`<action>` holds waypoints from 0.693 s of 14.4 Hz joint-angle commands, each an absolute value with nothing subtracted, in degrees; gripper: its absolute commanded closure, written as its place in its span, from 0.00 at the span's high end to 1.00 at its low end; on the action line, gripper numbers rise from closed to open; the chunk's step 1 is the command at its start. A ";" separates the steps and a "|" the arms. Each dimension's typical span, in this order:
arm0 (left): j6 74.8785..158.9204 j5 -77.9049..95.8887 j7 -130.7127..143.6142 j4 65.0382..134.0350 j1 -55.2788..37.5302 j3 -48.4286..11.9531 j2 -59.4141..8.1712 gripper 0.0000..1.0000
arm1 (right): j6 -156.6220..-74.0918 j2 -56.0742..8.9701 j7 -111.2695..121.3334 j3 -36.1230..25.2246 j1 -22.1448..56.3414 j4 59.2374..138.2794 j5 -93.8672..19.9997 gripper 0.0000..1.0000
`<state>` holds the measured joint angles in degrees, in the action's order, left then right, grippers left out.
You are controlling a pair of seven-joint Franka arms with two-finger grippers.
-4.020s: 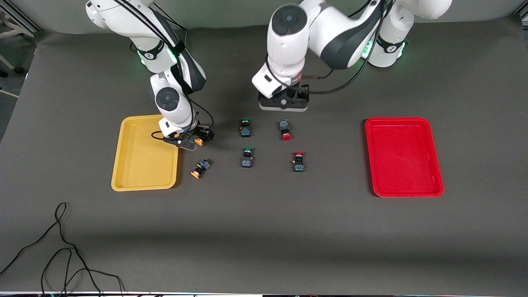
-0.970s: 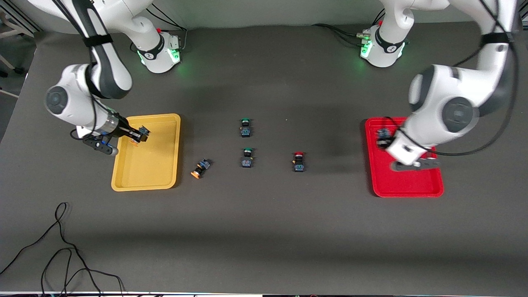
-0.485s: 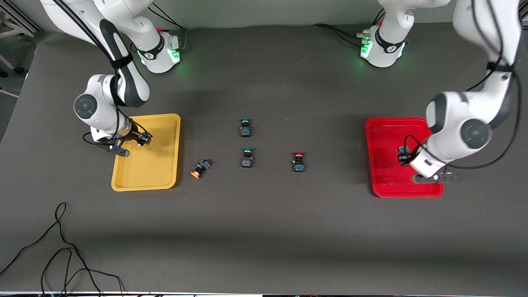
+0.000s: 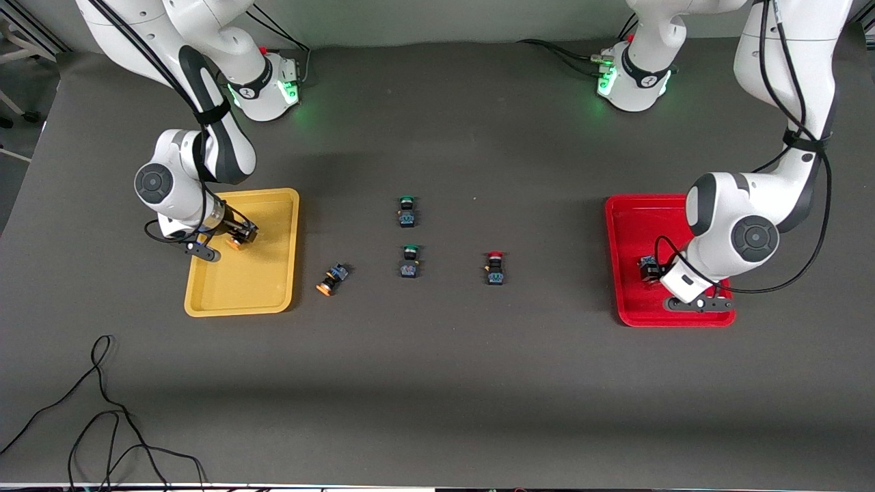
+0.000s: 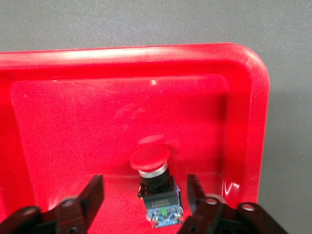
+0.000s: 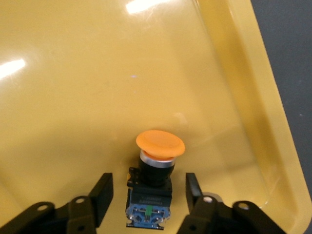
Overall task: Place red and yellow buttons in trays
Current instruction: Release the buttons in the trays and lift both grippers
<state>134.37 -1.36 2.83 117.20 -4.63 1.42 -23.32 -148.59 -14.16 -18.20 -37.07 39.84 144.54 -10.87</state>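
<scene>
Right gripper (image 6: 146,195): low inside the shallow yellow plastic tray (image 4: 205,290), fingers spread apart on either side of a small push-button switch with an orange-yellow cap (image 6: 157,170); gaps show on both sides, so it is no longer clamped.
Left gripper (image 5: 146,192): low inside the shallow red plastic tray (image 4: 629,219), fingers likewise parted around a small push-button switch with a red cap (image 5: 154,183), not touching it.
Change over 4 s: both switches were carried off the dark table mat (image 4: 437,383) from the middle cluster to the trays; half a second ago each gripper was a little off its present spot, and both have since settled lower in their trays.
Meaning for task: judged as two of four placed, one per colour; release looks done, retreat not yet begun.
Still on mat: second orange-yellow-capped switch (image 4: 330,279), lying tilted just beside the yellow tray; second red-capped switch (image 4: 495,267), upright, between the cluster and the red tray.
Not for sorting: two green-capped switches (image 4: 407,210), one nearer the front camera than the other, untouched.
Next, as judged: lift clear, then fetch the remaining pair.
Writing: faint print on the red-capped switch's black body in the left wrist view, too small to read; no brand legible elsewhere.
</scene>
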 commanded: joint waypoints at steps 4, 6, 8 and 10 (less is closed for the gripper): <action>108.15 -0.88 2.19 104.44 -5.01 1.23 -15.82 1.00 | -136.61 -5.20 -18.80 -37.09 41.84 137.31 -13.01 1.00; 104.34 1.91 3.51 101.35 -6.06 0.79 -15.73 1.00 | -129.42 -4.31 -20.73 -37.09 42.62 129.95 -13.01 1.00; 105.02 4.65 8.06 101.08 -8.86 -0.09 -15.73 1.00 | -120.10 -5.35 -23.10 -37.09 42.98 119.32 -12.75 1.00; 108.09 4.92 14.81 100.81 -14.38 -0.70 -16.34 1.00 | -114.11 -7.81 -24.78 -36.74 43.24 110.26 -12.48 1.00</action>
